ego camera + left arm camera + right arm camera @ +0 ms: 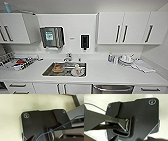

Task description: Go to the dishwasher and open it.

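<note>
I am looking at a shared office kitchenette. A white worktop (105, 75) runs wall to wall with a steel sink (64, 69) set into it, dishes lying inside. White cupboards (127, 28) hang above, and a paper-towel dispenser (52, 37) and a soap dispenser (84, 41) are fixed to the wall. A drying rack (15, 62) sits on the left, and the dishwasher (113, 89) is built in below the worktop.
</note>
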You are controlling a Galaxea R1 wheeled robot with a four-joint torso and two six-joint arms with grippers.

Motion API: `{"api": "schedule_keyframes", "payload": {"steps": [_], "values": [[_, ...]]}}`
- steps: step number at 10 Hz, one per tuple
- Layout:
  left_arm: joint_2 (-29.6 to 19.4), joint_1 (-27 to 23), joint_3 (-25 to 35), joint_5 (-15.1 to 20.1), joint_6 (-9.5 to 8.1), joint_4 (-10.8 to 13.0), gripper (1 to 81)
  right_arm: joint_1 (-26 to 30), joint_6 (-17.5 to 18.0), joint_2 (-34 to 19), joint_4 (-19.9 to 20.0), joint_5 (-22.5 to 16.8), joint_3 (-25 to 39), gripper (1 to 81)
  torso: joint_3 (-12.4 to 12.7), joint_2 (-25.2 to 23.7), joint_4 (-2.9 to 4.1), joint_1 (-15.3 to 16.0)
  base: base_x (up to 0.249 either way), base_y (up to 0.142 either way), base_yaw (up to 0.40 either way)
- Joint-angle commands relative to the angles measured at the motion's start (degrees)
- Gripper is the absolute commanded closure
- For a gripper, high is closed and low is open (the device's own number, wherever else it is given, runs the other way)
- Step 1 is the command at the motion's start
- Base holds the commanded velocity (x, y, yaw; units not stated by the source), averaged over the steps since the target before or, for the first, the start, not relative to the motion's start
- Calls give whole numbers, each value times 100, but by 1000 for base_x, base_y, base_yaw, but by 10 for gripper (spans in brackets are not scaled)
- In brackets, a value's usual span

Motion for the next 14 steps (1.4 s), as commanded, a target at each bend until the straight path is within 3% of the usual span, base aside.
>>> {"api": "schedule_keyframes", "payload": {"steps": [1, 9, 12, 14], "values": [[-115, -295, 39, 251, -11, 36, 10, 244, -21, -80, -58, -270, 20, 10, 0, 0, 0, 0, 101, 0, 0], [-115, -269, 83, 260, -20, -69, 10, 288, 49, -1, 21, -287, -85, 10, 0, 2, 0, 0, 44, 0, 0], [-564, -242, 716, 251, -20, -87, 10, 278, 58, -254, 21, -340, 255, 10, 0, 0, 0, 0, 0, 0, 0], [-1002, -251, 1224, 164, -20, -78, 10, 322, 84, -729, 30, -366, 966, 10, 0, 0, 0, 0, 0, 0, 0]]}}
